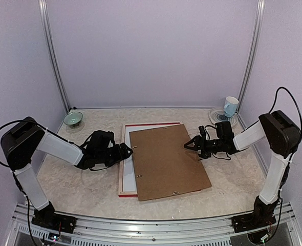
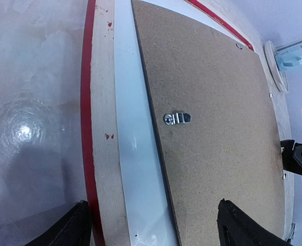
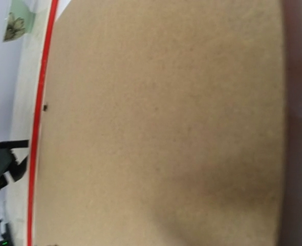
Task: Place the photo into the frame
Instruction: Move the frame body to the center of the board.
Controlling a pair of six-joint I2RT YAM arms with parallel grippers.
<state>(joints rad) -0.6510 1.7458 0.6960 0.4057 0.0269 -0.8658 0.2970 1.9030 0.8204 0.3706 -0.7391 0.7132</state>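
Where brown backing board [image 1: 166, 161] lies askew, red frame [image 1: 125, 177] shows.

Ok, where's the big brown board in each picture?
Top external: the brown board lies tilted in the middle, on top of the red frame.
Left wrist: the board fills the right side of the picture.
Right wrist: the board fills almost the whole picture.
Shared landmark: the frame's thin red edge, which is left of the board in both wrist views.
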